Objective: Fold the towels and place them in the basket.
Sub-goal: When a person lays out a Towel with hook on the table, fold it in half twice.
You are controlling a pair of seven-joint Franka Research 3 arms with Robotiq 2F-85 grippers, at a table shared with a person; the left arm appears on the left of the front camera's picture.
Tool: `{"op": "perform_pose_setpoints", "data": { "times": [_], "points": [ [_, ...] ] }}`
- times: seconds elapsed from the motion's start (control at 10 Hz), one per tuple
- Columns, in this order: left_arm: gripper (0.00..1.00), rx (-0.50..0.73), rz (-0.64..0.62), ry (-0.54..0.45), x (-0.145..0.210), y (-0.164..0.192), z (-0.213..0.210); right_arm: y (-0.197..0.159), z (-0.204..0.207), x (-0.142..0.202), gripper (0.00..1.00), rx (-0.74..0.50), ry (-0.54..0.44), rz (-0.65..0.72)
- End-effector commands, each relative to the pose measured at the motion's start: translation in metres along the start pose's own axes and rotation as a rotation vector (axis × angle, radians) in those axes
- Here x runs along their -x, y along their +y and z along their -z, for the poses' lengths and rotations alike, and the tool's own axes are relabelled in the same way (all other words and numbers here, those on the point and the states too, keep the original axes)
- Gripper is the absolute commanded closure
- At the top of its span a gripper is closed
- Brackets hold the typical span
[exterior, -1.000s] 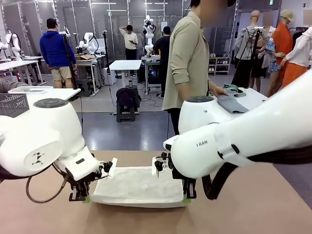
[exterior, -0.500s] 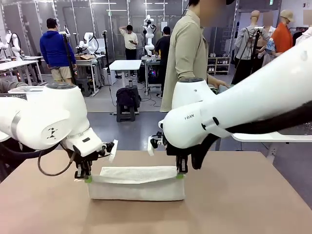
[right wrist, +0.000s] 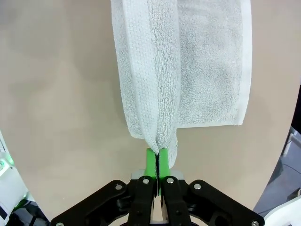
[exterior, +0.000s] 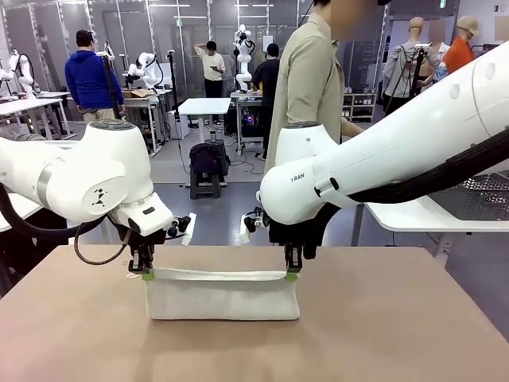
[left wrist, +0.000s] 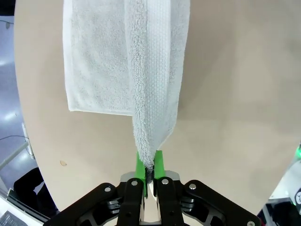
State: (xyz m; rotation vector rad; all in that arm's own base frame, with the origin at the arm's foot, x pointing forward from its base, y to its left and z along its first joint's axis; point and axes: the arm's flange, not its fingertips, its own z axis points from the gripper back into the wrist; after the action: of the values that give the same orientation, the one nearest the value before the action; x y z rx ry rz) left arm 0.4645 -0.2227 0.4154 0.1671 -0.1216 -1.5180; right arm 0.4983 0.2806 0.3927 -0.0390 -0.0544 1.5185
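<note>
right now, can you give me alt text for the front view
The left gripper and right gripper each pinch an upper corner of the off-white towel, holding its top edge stretched above the brown table. A person stands beyond.

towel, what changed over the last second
The left end effector and right end effector lifted the towel's near edge and carried it toward the far side. The towel went from having its near edge held off the table to hanging from its pinched corners, with its lower part on the table. Unchanged: both grips stayed shut on the same corners.
</note>
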Motion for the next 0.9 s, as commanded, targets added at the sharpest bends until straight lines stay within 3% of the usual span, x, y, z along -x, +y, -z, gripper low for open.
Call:
{"op": "perform_pose_setpoints", "data": {
  "times": [0.0,0.3,0.4,0.6,0.8],
  "points": [
    [1.00,-0.002,0.002,-0.003,0.000,-0.004,-0.001,0.001,-0.002,0.001,1.00,0.006,-0.003,0.002],
    [1.00,-0.002,0.002,-0.003,0.000,-0.004,-0.001,0.001,-0.002,0.001,1.00,0.006,-0.003,0.002],
    [0.92,0.001,0.006,0.000,-0.003,-0.002,0.000,0.001,0.000,-0.001,0.97,0.000,-0.001,-0.002],
    [0.92,0.004,0.010,0.063,-0.012,0.028,0.009,-0.022,0.004,-0.003,0.97,0.000,0.002,0.012],
    [0.92,0.017,0.021,0.061,-0.011,0.046,0.014,-0.036,0.005,-0.005,0.97,0.003,0.006,0.030]
  ]
}}
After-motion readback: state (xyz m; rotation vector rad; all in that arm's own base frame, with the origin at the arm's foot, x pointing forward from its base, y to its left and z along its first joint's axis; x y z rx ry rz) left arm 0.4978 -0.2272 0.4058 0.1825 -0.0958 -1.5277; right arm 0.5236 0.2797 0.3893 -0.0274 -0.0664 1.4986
